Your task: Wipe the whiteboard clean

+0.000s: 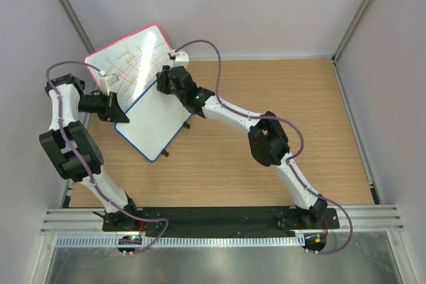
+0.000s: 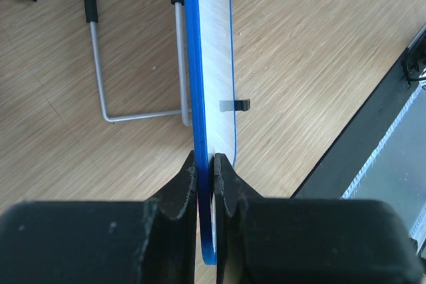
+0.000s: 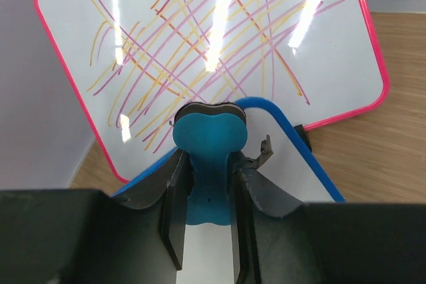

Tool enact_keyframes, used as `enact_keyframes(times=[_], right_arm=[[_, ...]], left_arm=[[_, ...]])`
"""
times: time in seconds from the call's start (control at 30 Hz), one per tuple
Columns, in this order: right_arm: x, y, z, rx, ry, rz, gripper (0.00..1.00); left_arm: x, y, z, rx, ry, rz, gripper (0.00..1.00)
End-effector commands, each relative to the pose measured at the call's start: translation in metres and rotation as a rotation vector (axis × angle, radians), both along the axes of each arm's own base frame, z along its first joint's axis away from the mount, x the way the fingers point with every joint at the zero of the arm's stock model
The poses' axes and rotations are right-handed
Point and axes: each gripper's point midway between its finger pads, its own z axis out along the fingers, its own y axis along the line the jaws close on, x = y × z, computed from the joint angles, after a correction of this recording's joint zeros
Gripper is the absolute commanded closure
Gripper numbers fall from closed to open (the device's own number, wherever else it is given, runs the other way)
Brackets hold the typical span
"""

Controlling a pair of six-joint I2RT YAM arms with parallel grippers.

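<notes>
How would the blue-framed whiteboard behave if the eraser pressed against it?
Probably stiff: the whiteboard looks straight edge-on. Likely light and tippy on the wire stand, so the left jaws clamping its edge help. Its smooth face should let the eraser glide.

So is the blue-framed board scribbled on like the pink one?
No, the blue-framed whiteboard looks plain white; only the pink-framed board shows coloured lines.

Seen from above, the right arm's black gripper (image 1: 162, 76) covers the top corner of the small white board with a thin blue frame (image 1: 154, 124). That board hides the lower edge of the larger pink-framed scribbled board (image 1: 130, 58). The left wrist view shows the blue-framed board edge-on, its face just a narrow strip. A teal hourglass-shaped eraser (image 3: 208, 144) is half buried between the right fingers (image 3: 174, 204).
</notes>
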Motion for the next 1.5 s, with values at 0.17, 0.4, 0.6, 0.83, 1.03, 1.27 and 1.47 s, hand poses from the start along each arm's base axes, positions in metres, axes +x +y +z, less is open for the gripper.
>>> enact_keyframes(times=[0.17,0.4,0.6,0.83,1.03,1.27,1.47], right_arm=[[0.000,-0.052,-0.071,-0.077,0.107,-0.093,0.99],[-0.025,-0.088,-0.138,-0.158,0.212,-0.113,0.99],[-0.031,-0.075,-0.142,-0.163,0.216,-0.075,0.99],[-0.063,-0.024,-0.108,-0.241,0.058,0.083,0.99],[-0.113,0.026,-0.099,-0.308,-0.060,0.290,0.99],[-0.110,0.018,-0.112,-0.234,0.036,0.224,0.99],[-0.057,-0.052,-0.140,-0.169,0.182,0.008,0.99]], left_arm=[[0.003,0.007,0.005,0.088,-0.080,-0.060,1.00],[0.004,0.006,0.002,0.079,-0.075,-0.058,1.00],[0.004,0.006,0.001,0.077,-0.067,-0.055,1.00],[0.003,0.005,0.001,0.074,-0.066,-0.059,1.00],[0.004,0.004,0.002,0.069,-0.065,-0.054,1.00],[0.003,0.005,0.003,0.080,-0.067,-0.055,1.00],[0.003,0.006,0.005,0.089,-0.071,-0.054,1.00]])
